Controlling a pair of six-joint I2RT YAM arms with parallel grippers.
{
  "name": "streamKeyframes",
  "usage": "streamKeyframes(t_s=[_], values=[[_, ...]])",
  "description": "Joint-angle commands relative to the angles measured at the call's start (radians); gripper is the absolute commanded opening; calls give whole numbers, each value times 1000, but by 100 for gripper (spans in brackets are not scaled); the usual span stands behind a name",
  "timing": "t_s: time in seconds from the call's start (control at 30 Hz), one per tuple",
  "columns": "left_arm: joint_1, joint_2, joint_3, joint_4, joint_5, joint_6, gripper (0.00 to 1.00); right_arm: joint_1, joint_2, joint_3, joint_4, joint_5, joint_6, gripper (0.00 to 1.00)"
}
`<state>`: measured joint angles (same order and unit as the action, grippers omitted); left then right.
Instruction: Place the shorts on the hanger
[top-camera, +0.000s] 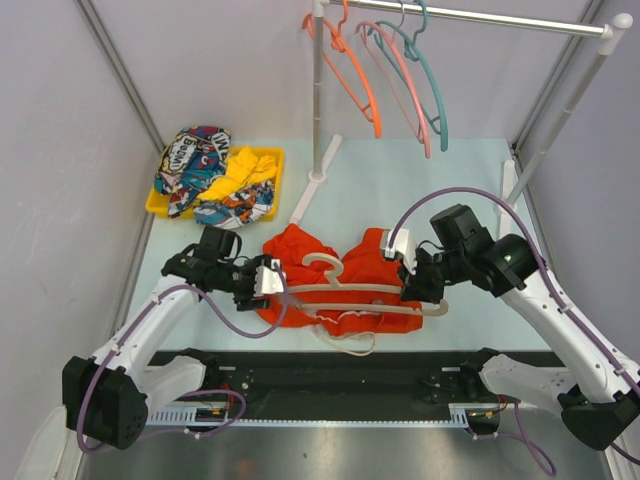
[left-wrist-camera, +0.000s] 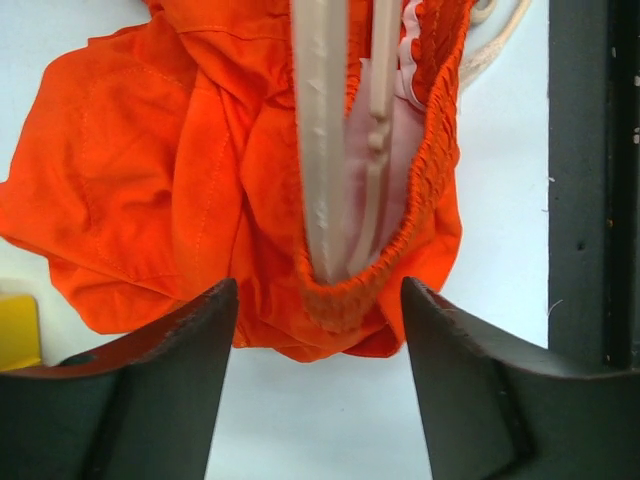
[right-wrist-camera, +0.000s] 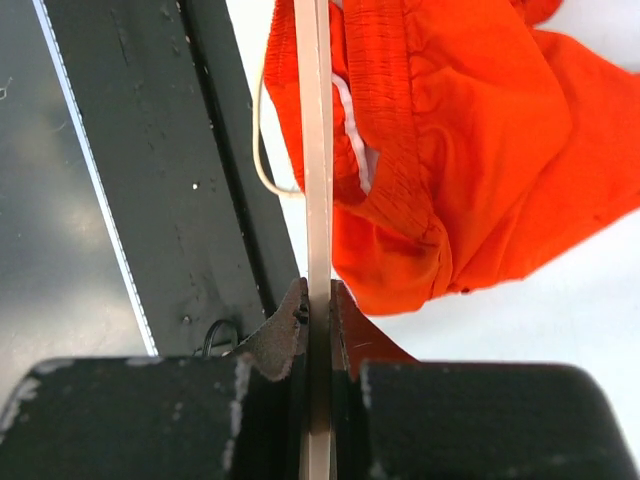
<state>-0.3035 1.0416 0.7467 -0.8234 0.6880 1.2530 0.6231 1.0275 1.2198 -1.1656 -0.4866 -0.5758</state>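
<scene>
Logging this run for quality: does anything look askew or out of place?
The shorts are bunched and crumpled unevenly along the hanger instead of hanging smoothly. Their drawstring trails loose in a loop toward the near edge. Nothing looks spilled or damaged.

Orange shorts (top-camera: 300, 252), beige hanger (top-camera: 350, 289) across them, right end effector (top-camera: 412, 286) seemingly gripping it

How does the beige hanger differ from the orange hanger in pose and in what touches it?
The beige hanger is held up off the table, one end tucked in the shorts; the orange hanger hangs upright from the rail. The right gripper clamps the beige hanger in its jaws; nothing grips the orange hanger. Both have thin frames and curved hooks.
</scene>
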Motion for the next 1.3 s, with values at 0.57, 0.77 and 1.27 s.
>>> streamKeyframes(t_s=[0.57,0.77,1.27], values=[[4,109,-16,-43,28,92,84,29,-43,-195,296,-66,-84,0],[4,89,-69,-26,5,128,87,33,-38,-212,317,-67,-95,0],[6,89,-21,61,163,-69,37,70,-17,-227,437,-52,-47,0]])
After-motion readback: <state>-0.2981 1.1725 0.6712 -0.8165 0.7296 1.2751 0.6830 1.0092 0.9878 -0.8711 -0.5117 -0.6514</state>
